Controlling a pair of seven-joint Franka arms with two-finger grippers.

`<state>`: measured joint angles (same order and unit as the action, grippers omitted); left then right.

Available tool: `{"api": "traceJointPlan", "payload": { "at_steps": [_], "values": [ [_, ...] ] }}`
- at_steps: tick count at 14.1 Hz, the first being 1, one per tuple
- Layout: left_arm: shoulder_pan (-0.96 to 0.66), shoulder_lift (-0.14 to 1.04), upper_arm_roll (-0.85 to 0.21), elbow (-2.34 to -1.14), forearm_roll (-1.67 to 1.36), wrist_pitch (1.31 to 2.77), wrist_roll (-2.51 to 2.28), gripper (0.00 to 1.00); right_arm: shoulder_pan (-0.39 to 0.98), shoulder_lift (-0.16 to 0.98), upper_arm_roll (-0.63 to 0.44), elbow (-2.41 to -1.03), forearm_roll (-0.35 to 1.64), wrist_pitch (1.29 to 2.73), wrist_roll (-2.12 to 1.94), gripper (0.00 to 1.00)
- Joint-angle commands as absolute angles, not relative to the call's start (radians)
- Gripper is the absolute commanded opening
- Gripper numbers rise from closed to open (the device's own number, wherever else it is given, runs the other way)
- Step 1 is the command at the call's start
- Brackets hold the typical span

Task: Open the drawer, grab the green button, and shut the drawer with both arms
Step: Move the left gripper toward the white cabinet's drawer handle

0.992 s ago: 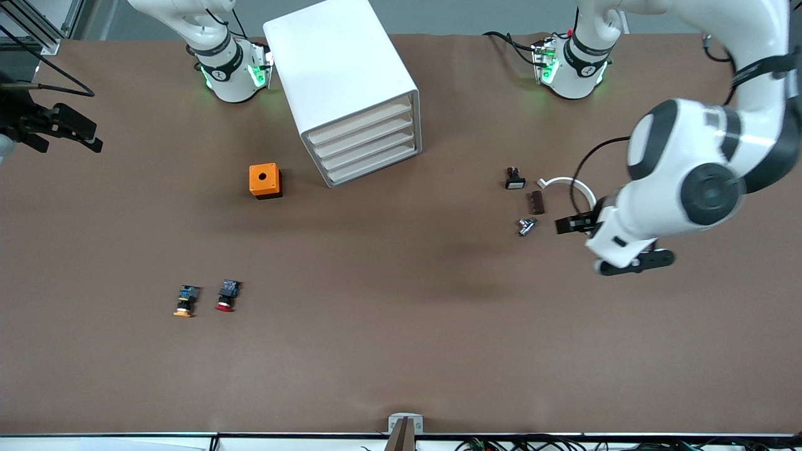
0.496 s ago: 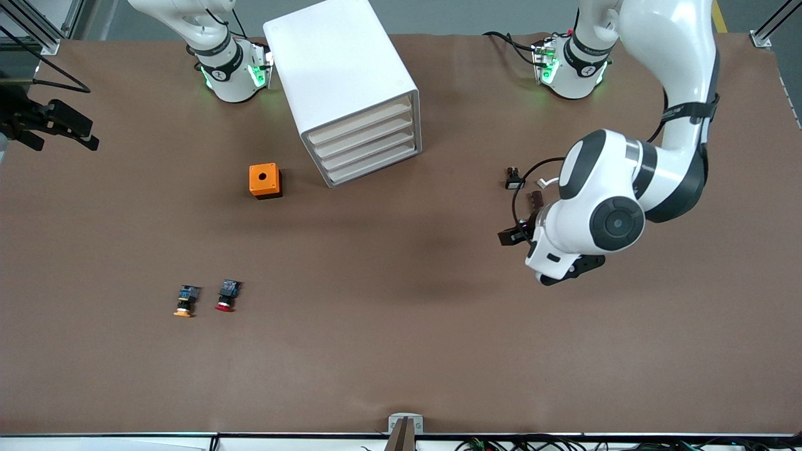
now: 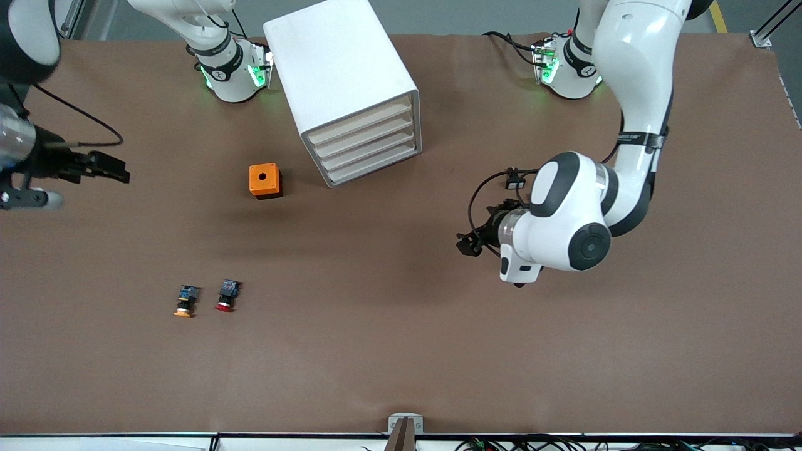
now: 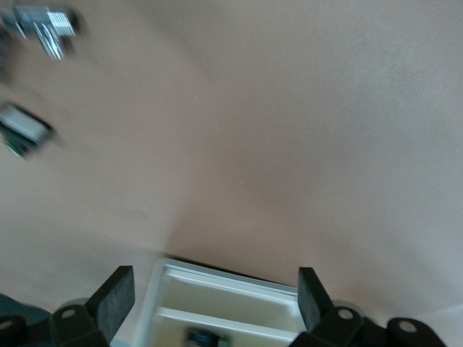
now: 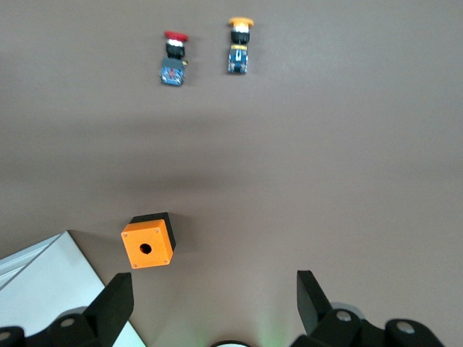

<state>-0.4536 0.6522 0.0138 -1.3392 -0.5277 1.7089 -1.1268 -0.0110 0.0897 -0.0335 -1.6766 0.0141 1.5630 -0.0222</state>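
Four drawers (image 3: 364, 143) stacked in the white cabinet (image 3: 338, 69), all fronts flush and shut. Cannot tell which of them holds anything. Green-capped button not to be made out in any view.

Left end effector (image 3: 468, 242) in the air over bare desk (image 3: 401, 351), toward the left arm's end from the cabinet. Fingers spread wide and empty in the left wrist view (image 4: 213, 298). Between them there, a blurred white compartmented piece (image 4: 224, 303) – too unclear to name. Also blurred there, a small metal part (image 4: 45, 27) and a white-capped switch (image 4: 25, 131) lying on the desk. The same switch (image 3: 514, 180) half hidden by the left arm in the front view.

Right end effector (image 3: 105, 168) over the desk at the right arm's end – fingers likewise apart, gripping nothing (image 5: 215, 302).

Orange cube with a hole (image 3: 265, 180) just beside the cabinet, toward the right arm's end. Red-capped button (image 3: 226, 295) and orange-capped button (image 3: 185, 301) side by side, nearer to the front camera than the cube and well apart from it.
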Motion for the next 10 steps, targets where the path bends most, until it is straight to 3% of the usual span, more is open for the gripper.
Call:
{"api": "traceJointPlan", "payload": {
  "at_steps": [1, 10],
  "values": [
    [-0.489, 0.701, 0.015, -1.312, -0.612, 1.729, -1.283, 0.99, -0.049, 0.164, -0.028, -1.608, 0.008, 1.560, -0.041, 1.00],
    [-0.489, 0.867, -0.046, -1.318, -0.905, 1.669, -1.785, 0.99, -0.006, 0.161, -0.018, -1.612, 0.025, 1.549, 0.168, 1.00]
  ]
}}
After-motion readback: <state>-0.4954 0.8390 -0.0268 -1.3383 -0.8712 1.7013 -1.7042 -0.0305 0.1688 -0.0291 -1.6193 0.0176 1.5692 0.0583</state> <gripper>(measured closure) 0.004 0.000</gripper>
